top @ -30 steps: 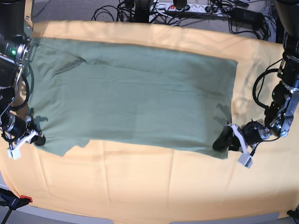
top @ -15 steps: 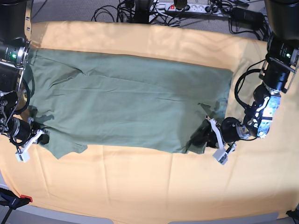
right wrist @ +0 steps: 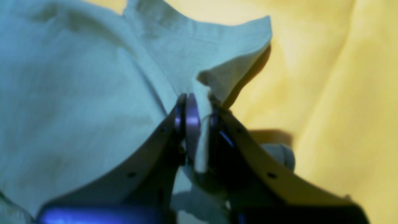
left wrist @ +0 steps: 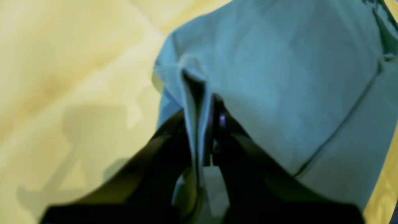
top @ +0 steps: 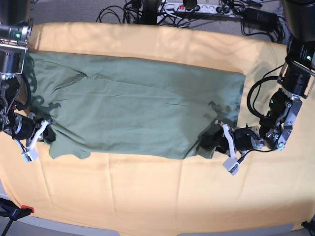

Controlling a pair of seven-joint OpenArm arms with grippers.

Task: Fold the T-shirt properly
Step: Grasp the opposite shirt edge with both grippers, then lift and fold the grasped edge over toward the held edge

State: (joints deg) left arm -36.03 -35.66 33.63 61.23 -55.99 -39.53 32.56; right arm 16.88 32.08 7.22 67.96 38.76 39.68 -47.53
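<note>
The sage-green T-shirt (top: 133, 110) lies spread across the orange-yellow cloth (top: 162, 196). My left gripper (top: 212, 141) is shut on the shirt's near right corner, which is lifted and drawn inward. In the left wrist view a fold of T-shirt (left wrist: 279, 77) is pinched in the left gripper (left wrist: 199, 124). My right gripper (top: 45, 132) is shut on the shirt's near left corner. In the right wrist view the right gripper (right wrist: 199, 115) clamps a raised edge of the T-shirt (right wrist: 77, 93).
A power strip (top: 194, 7) and tangled black cables (top: 123, 12) lie beyond the far edge of the table. An orange clamp (top: 19, 210) grips the cloth at the near left corner.
Both grippers have carried their shirt corners inward. The left one has moved a little to the left, and the near right edge of the shirt has bunched.
</note>
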